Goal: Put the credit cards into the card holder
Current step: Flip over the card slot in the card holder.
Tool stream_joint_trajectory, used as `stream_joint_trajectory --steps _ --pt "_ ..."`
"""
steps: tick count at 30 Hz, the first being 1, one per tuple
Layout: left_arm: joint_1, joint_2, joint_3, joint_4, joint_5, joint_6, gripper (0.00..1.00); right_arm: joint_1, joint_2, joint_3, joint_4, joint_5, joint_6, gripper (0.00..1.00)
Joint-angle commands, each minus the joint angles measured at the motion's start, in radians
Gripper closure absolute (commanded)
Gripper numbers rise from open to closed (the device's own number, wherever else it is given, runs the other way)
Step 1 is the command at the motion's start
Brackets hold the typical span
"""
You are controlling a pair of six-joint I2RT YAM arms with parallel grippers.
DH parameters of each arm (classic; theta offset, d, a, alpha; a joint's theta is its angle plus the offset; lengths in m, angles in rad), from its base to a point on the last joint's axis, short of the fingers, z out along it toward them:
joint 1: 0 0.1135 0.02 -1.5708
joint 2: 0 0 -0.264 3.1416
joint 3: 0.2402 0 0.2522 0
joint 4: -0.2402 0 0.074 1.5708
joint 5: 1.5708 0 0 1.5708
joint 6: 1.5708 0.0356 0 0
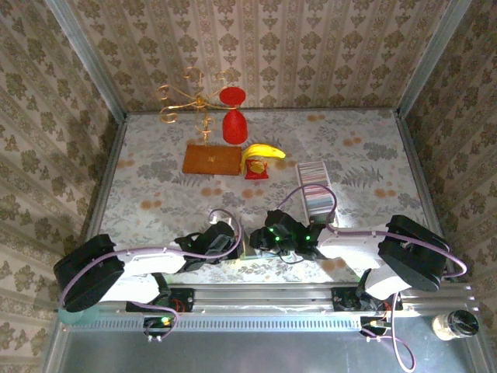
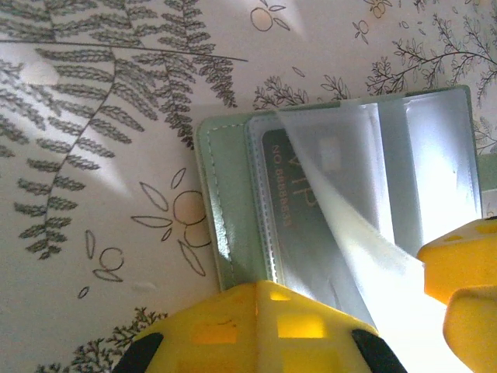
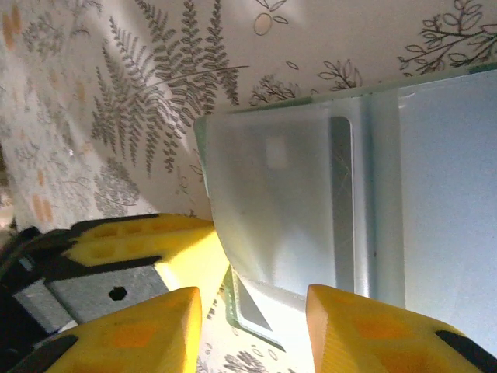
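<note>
We find the card holder lying open at the worktop's near edge, about midway along it, where the two arms' tips meet. The left gripper is closed tight and sits at the holder's left edge. The right gripper has its jaws partly apart, with a lifted clear sleeve rising between them; we cannot tell whether they touch it. Under the sleeves lies a grey card printed "VIP", above a line starting "NO" whose digits we cannot read surely. Left of the holder the fern-printed worktop gives open room. The credit cards stand as a striped row right of the middle, well apart from the holder. A banana, a brown board and a red goblet sit toward the far edge, with an open band of worktop between them and the grippers.
</note>
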Motion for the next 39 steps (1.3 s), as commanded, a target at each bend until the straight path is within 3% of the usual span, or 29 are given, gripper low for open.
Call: stream_joint_trajectory --steps 1,13,27,33,39 --pt "-0.012 -0.023 -0.039 -0.062 -0.021 -0.024 1.00 0.013 0.010 -0.025 0.085 -0.002 0.040 0.60" --pt "-0.011 -0.104 -0.062 -0.099 -0.052 -0.036 1.00 0.028 0.026 -0.019 0.230 -0.051 0.074 0.60" --pt "-0.011 -0.222 -0.087 -0.157 -0.097 -0.043 0.87 0.034 -0.106 0.005 0.189 -0.048 -0.020 0.60" --pt "-0.006 -0.289 -0.075 -0.230 -0.124 -0.024 0.83 0.028 -0.274 0.090 -0.159 0.063 -0.332 0.58" --pt "0.016 -0.313 -0.061 -0.248 -0.099 -0.005 0.70 0.025 -0.487 0.145 -0.433 0.205 -0.896 0.54"
